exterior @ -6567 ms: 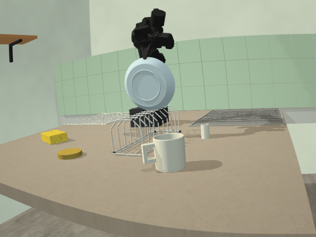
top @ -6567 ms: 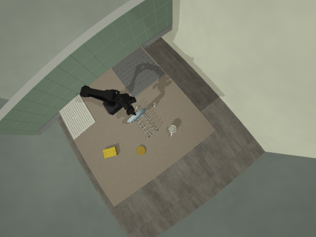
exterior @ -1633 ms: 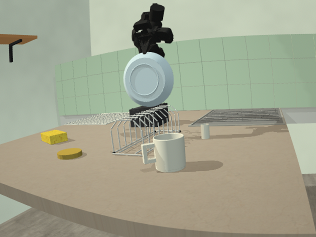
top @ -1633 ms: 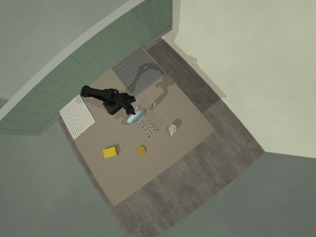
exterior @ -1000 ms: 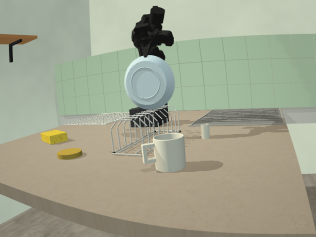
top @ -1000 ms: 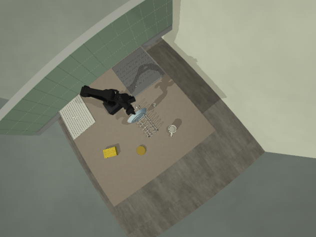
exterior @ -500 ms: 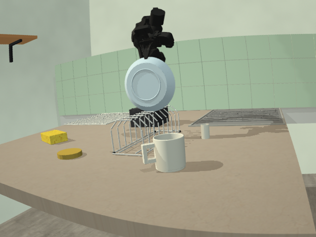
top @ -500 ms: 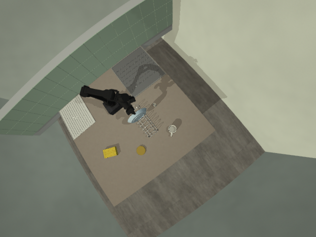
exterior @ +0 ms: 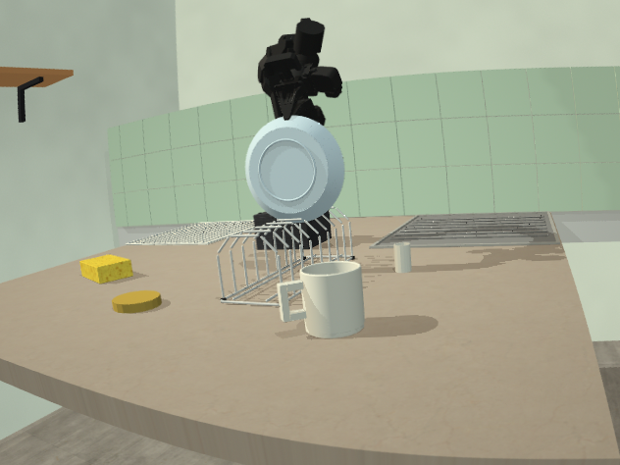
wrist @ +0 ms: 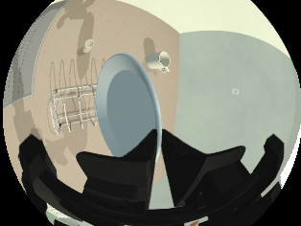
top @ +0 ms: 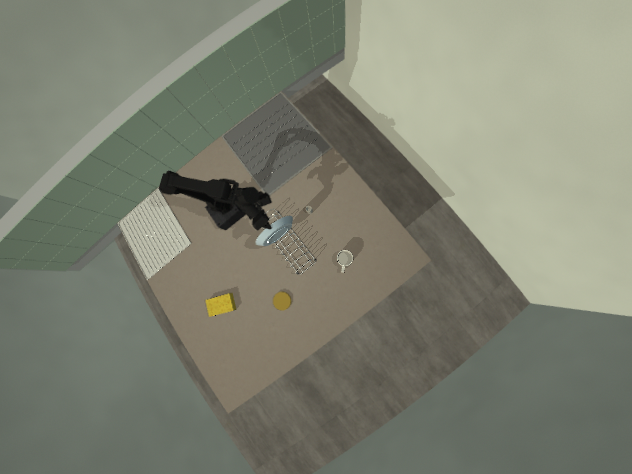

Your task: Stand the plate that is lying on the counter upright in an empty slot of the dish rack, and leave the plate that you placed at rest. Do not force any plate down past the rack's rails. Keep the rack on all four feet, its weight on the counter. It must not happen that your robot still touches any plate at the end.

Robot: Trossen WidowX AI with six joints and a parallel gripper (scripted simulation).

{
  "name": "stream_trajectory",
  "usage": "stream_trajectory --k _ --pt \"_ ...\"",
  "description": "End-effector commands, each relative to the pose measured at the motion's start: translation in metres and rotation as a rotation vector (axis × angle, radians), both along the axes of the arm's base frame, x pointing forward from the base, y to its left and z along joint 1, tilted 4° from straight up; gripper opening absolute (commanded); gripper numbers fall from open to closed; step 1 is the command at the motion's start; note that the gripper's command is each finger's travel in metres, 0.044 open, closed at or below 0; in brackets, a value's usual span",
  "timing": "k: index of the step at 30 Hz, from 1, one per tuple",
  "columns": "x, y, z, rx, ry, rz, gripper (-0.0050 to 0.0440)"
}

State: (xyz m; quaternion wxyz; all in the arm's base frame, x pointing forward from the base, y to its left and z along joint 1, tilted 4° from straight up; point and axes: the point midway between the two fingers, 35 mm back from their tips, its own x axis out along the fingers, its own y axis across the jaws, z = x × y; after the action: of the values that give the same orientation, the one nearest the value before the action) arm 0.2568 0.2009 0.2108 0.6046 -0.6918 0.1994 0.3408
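My tool (top: 269, 226) (exterior: 286, 118) (wrist: 158, 132) grips the rim of the plate (top: 274, 231) (exterior: 287, 170) (wrist: 131, 107), held steeply tilted above the rack (top: 300, 271) (exterior: 250, 302) (wrist: 79, 88) on the worktop (top: 326, 311) (exterior: 280, 385) (wrist: 129, 29).

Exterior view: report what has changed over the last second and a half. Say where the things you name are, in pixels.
The blue plate (top: 274, 232) (exterior: 287, 170) (wrist: 131, 105) has moved down toward the dish rack (top: 314, 260) (exterior: 250, 303) (wrist: 59, 125), the gripper (top: 269, 227) (exterior: 286, 118) (wrist: 158, 132) descending with it, still shut on its rim. The rack, mug (top: 345, 258) (exterior: 333, 300) (wrist: 152, 60) and sponge (top: 220, 304) (exterior: 106, 268) stayed put.
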Motion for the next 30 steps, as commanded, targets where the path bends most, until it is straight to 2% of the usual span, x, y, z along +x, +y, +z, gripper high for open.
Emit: stream_trajectory --k 1,30 --pt "0.000 -0.001 0.004 0.016 -0.019 -0.001 0.0000" --pt "-0.002 -0.002 -0.011 0.017 -0.019 0.000 0.0000"
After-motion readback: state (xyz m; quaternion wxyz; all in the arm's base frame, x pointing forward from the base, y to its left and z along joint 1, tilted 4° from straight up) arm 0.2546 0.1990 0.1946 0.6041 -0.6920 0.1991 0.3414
